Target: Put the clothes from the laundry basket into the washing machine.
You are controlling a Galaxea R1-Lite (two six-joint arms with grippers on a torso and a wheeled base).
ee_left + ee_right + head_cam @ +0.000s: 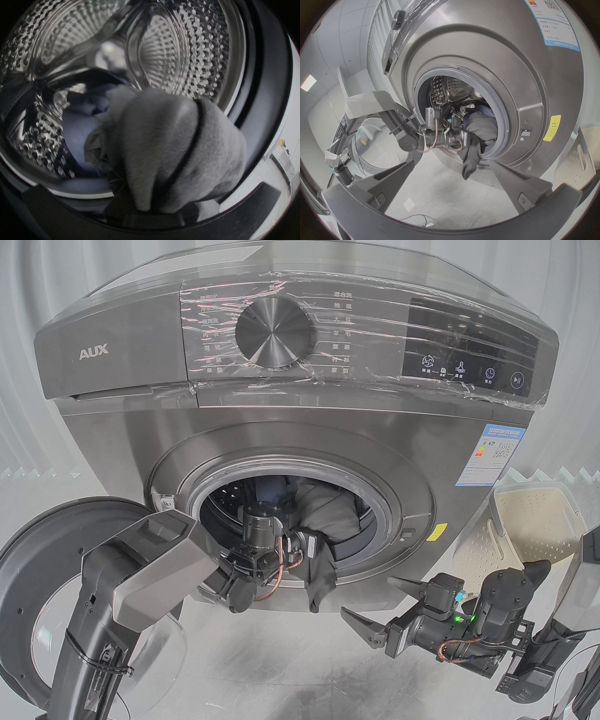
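Looking down from the head view, I see my left arm bent at the elbow and stretched forward, with its wrist right at the round mouth of the washing machine (312, 427). The left gripper (305, 545) is pushed up against a grey piece of clothing (326, 509). It is nearly closed.

The grey clothing sits bunched up in the mouth of the machine. Most of it is inside, and one dark end hangs down over the front lip, outside. From the left wrist view the grey lump is very close, and behind it lies a blue piece of clothing (78, 125) on the bottom of the shiny drum (175, 47).

My right arm is low and off to the right, held out in front of the machine. The right gripper (369, 597) is wide open and holds nothing. It points toward the machine's mouth, to the right of the hanging cloth and not touching it.

The round door (37, 565) is swung open on the left. The cream laundry basket (481, 546) stands upright beside the machine on the right.
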